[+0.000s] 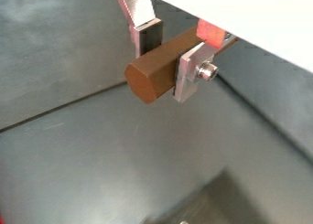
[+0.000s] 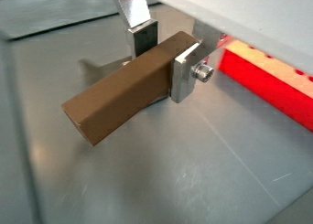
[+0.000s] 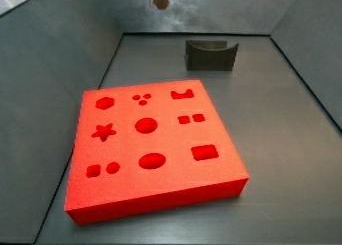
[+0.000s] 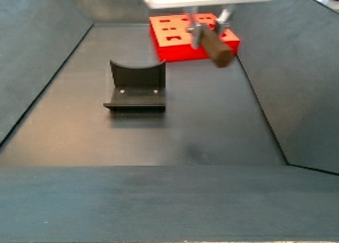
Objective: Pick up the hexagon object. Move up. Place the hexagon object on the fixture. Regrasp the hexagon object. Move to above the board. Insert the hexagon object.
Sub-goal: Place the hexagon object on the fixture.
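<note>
claw (image 2: pixel 167 52) pinching the hexagon object (image 2: pixel 123 98) — held high, clear of fixture (image 4: pixel 135 86) and board (image 3: pixel 154 150).

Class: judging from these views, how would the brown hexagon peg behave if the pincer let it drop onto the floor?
The hexagon object looks rigid, so probably no bending. Its flat faces suggest it would settle, not roll. The pincer holds one end only, so it may pivot.

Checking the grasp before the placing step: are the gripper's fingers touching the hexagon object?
Touching. In both wrist views the gripper is shut on the hexagon object; a silver finger presses flat against its side, held above the floor.
</note>
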### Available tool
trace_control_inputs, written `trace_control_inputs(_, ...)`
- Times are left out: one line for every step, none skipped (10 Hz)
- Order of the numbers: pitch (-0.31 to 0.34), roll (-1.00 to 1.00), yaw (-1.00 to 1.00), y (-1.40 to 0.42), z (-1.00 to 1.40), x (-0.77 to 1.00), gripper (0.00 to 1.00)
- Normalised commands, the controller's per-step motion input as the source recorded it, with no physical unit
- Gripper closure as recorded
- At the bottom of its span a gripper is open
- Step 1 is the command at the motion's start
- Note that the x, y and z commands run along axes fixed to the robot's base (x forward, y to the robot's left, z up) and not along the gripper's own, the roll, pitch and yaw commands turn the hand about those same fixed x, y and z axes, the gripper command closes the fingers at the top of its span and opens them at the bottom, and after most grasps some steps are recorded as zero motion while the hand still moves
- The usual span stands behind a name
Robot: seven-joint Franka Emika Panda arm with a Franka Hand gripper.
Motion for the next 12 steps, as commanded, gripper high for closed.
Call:
trace_control_inputs(0.131, -0.07, -1.00, -0.46, -0.26, 1.00, 1.00)
trace_control_inputs(0.118, -0.05, -0.76, -0.41, -0.23, 1.00, 1.00)
trace_control_inputs(0.107, -0.03, -0.52, -0.36, -0.21, 1.00, 1.00)
trace_control_inputs(0.100, -0.01, -0.29, -0.30, -0.18, 1.00, 1.00)
trace_control_inputs(0.099, 0.01, -0.19, -0.26, -0.16, 1.00, 1.00)
trace_control_inputs(0.098, 0.02, -0.15, -0.23, -0.15, 1.00, 1.00)
trace_control_inputs(0.103, 0.04, -0.07, -0.16, -0.11, 1.00, 1.00)
trace_control_inputs(0.105, 0.05, -0.05, -0.13, -0.10, 1.00, 1.00)
trace_control_inputs(0.115, 0.06, -0.03, -0.09, -0.07, 1.00, 1.00)
trace_control_inputs(-0.064, -1.00, 0.02, 0.36, 1.00, 0.95, 1.00)
trace_control_inputs(-0.046, -1.00, 0.02, 0.37, 1.00, 0.85, 1.00)
trace_control_inputs(-0.035, -1.00, 0.01, 0.31, 0.90, 0.76, 1.00)
